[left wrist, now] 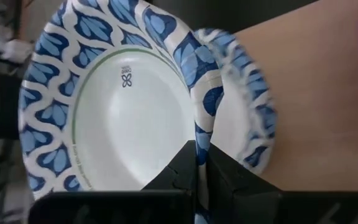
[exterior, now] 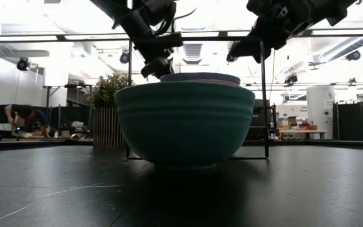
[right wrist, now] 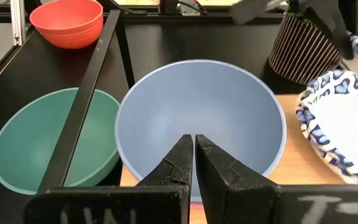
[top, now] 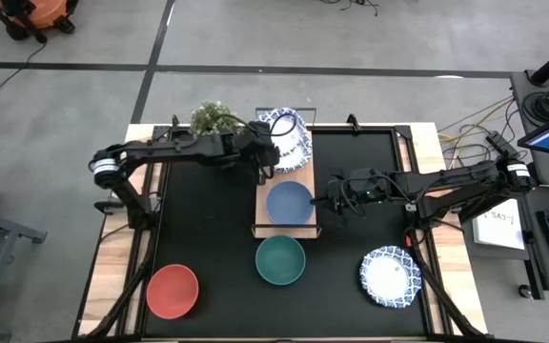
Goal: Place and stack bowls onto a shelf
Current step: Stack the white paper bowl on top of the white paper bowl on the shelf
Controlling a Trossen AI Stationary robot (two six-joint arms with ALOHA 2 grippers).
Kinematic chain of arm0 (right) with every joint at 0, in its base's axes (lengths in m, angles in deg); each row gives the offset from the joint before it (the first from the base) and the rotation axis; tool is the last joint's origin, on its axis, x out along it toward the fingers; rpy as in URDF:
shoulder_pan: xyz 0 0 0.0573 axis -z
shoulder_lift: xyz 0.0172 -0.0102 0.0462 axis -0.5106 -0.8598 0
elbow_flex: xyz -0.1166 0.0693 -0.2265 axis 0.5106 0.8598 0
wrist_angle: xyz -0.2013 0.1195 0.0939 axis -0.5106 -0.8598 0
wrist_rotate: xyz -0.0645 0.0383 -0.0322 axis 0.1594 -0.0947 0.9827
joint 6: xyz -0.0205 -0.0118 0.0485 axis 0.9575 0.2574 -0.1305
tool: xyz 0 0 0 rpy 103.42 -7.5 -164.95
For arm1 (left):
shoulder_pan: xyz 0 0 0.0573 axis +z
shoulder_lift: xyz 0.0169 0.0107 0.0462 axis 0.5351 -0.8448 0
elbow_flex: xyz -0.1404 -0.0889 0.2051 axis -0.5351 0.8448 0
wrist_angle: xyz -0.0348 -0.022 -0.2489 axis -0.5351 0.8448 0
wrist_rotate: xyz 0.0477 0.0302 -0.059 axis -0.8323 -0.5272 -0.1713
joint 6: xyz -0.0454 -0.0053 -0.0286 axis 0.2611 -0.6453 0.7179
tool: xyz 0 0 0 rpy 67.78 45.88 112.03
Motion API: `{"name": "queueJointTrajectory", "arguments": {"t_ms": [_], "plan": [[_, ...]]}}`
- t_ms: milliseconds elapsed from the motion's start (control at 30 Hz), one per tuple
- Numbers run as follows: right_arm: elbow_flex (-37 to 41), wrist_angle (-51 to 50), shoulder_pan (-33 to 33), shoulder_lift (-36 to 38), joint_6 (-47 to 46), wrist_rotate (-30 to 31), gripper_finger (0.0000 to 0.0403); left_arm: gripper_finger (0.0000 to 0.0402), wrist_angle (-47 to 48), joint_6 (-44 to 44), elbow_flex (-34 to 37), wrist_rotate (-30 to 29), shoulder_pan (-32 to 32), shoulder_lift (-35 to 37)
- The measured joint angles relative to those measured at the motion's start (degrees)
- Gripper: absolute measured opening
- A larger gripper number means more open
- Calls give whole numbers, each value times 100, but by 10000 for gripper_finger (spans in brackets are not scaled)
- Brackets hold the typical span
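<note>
The shelf (top: 267, 187) is a wooden board in a black wire frame at the table's middle. A blue bowl (top: 289, 202) rests on its near half, nested in a pink bowl (exterior: 200, 81). At its far end my left gripper (top: 272, 156) is shut on a white, blue-patterned bowl (left wrist: 114, 106), above a second patterned bowl (left wrist: 250, 106) that lies on the board. My right gripper (right wrist: 194, 155) hangs shut beside and above the blue bowl's right rim, holding nothing. A green bowl (top: 280, 259), a red bowl (top: 172, 291) and a patterned bowl (top: 390, 277) stand on the black mat. My left gripper pinches the patterned bowl's scalloped rim (left wrist: 199, 134) between its two fingers, one on the inner side and one on the outer. The fingers slant down from the table's left. The bowl is tilted over the second patterned bowl; whether the two touch, I cannot tell.
A potted plant (top: 215, 117) stands at the far edge, just left of the shelf. The shelf's wire frame (right wrist: 86, 93) rises between the blue and green bowls. A person (exterior: 24, 120) crouches in the room behind.
</note>
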State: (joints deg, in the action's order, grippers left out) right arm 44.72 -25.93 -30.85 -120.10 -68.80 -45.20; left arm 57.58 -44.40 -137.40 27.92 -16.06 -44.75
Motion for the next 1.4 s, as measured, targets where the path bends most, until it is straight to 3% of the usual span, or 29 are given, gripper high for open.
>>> {"name": "queueJointTrajectory", "arguments": {"t_ms": [400, 867, 1400], "plan": [[22, -19, 0, 0, -174, 2, 9, 7, -128, 113, -4, 126, 11, -176], [22, -21, 0, 0, -331, 0, 9, 133, 28, 217, -4, 87, 11, -148], [22, 324, 0, -2, -286, 3, 9, 225, 803, 278, -321, 80, 24, 20]]}}
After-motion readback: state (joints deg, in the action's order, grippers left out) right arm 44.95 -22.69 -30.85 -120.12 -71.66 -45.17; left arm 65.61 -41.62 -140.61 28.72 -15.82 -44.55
